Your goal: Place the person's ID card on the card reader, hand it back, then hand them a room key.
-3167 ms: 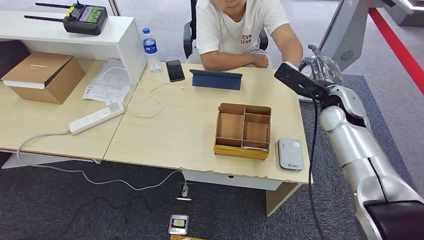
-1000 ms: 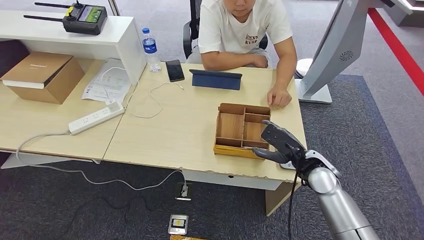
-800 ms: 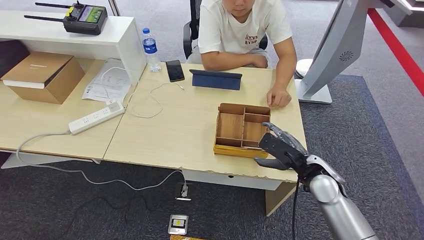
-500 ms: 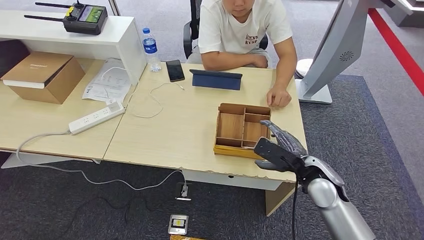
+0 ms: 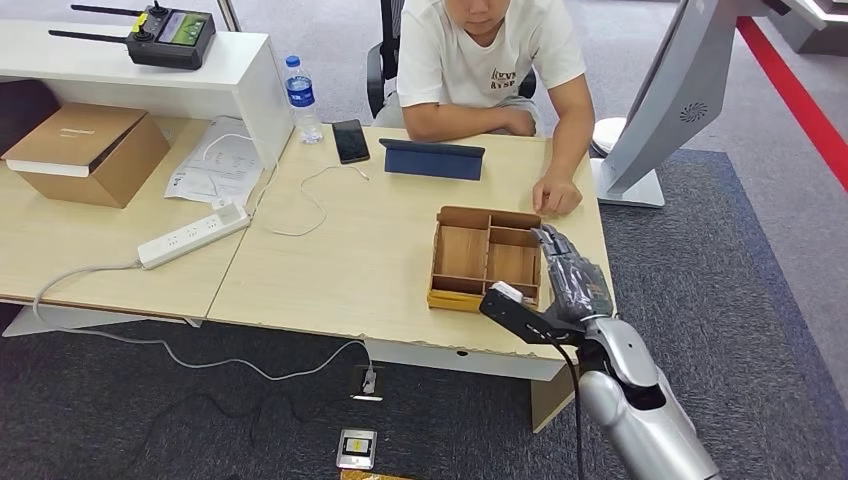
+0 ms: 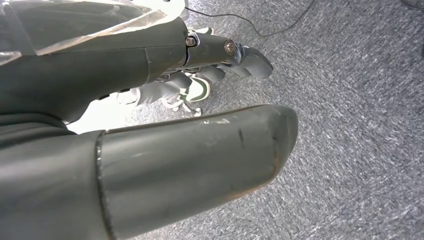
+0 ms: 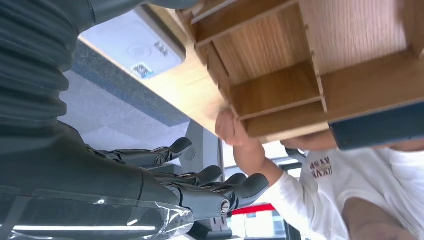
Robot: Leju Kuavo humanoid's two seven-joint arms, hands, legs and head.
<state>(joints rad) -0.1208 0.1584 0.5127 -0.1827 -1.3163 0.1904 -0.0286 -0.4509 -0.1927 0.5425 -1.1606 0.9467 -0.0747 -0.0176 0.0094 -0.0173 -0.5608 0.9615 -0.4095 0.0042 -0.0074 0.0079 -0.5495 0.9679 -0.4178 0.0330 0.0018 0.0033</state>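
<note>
My right hand (image 5: 560, 285) hovers with fingers spread, holding nothing, above the pale grey rectangular card reader (image 7: 135, 47) at the light wooden tabletop's (image 5: 350, 260) near edge, beside the compartmented wooden tray (image 5: 487, 260). Beyond, a seated person's hand (image 5: 556, 195) rests. My left hand (image 6: 215, 55) hangs loose.

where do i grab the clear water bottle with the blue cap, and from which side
Take the clear plastic water bottle with the blue cap around the middle of its body, coming from the side that faces the black phone. It stands upright, its round body should suit a wrap-around grip, and the white shelf unit stands close on its other side.
</note>
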